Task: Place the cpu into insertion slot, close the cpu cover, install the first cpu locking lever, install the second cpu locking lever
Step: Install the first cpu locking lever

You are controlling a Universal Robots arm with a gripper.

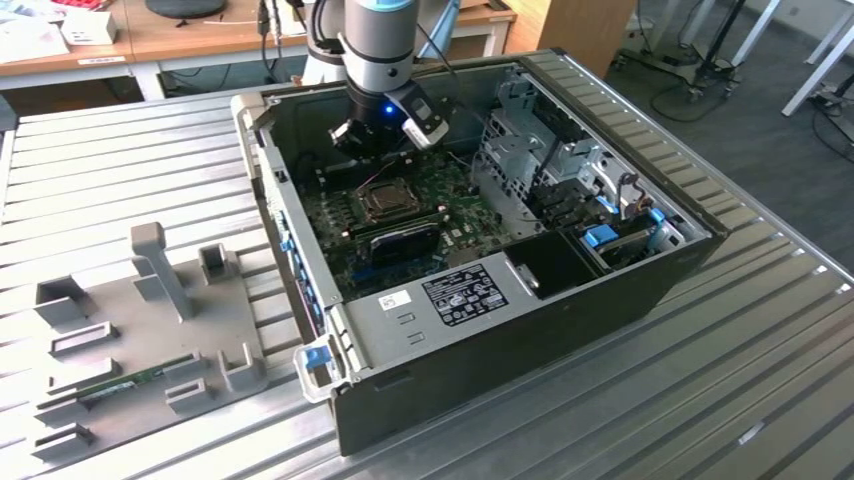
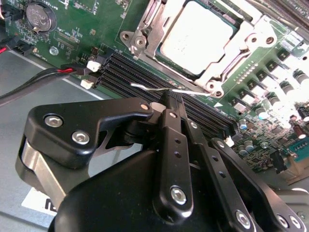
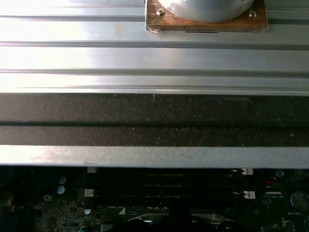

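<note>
- The exterior view gives the whole scene. An open black and grey metal computer case (image 1: 534,340) lies on a ribbed aluminium table (image 1: 134,150). The black gripper (image 1: 379,152) on the grey arm hangs inside the case, just beside the insertion slot (image 1: 390,200).
- The second wrist view gives the near detail. The small flat square silver-tan cpu (image 2: 195,36) sits in the insertion slot (image 2: 136,41), a square socket with a silver metal frame on the green circuit board (image 2: 87,29).
- The thin square silver cpu cover (image 2: 229,55) lies flat over the slot, and the cpu face shows through its window.
- The gripper (image 2: 170,99) has its two black fingers drawn together without a gap. Their tips meet a thin silver wire locking lever (image 2: 145,88), which runs between the slot and the long black memory slots (image 2: 125,72). I cannot tell whether the tips pinch the wire or just press on it.
- Farther from the slot on the same board are a round silver coin battery (image 2: 39,17) and a red and black cable (image 2: 48,75).
- The first wrist view gives the ribbed table (image 3: 154,58) past the case and the memory slots (image 3: 164,186) beside the slot.
- Inside the case, near the slot, stands a grey perforated drive cage (image 1: 514,150). Well apart from the slot, on the table, a grey plastic tray (image 1: 134,330) holds a green memory stick (image 1: 127,383).
</note>
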